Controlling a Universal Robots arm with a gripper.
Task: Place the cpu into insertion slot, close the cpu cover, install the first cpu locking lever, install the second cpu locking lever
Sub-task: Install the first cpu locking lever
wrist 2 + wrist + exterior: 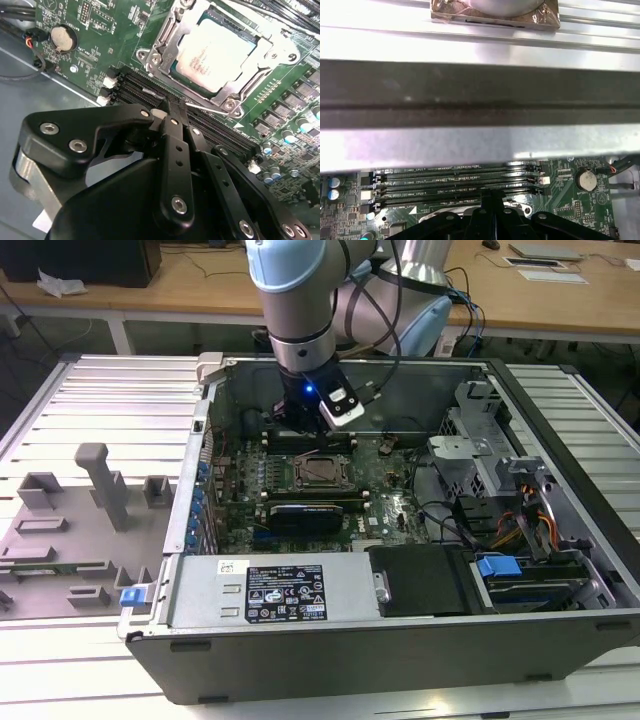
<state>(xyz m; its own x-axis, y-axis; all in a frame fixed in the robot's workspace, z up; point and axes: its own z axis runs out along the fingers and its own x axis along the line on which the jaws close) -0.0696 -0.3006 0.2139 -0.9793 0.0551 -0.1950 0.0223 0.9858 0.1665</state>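
The cpu [215,52] sits flat in the insertion slot [146,56] with its silvery top up. The cover [166,39] lies shut over it, its frame ringing the chip so that the top shows through the window. A thin metal lever [205,107] runs along the edge of the slot that faces the memory slots [132,85]; I cannot tell whether it is hooked down.

The end effector [172,111] hangs just off that same edge of the slot, over the memory slots. Its two black fingers are closed, with no gap showing between the tips. The tips are right at the end of the lever, but they do not pinch it.

The green board [90,30] spreads around the slot. A round coin battery [63,37] lies on the board well apart from the slot, past the end of the memory slots.

In the exterior view the arm [290,300] reaches into the open computer case [400,660], where the slot sits near the middle of the board. A black card [315,512] lies just beside the slot, on the side away from the end effector. A silver power box [280,590] lies beyond the card, farther from the slot.

The case stands on a ribbed metal counter [110,390]. Grey holder blocks [100,485] stand on the counter outside the case, well apart from the slot, toward the exterior view's left.
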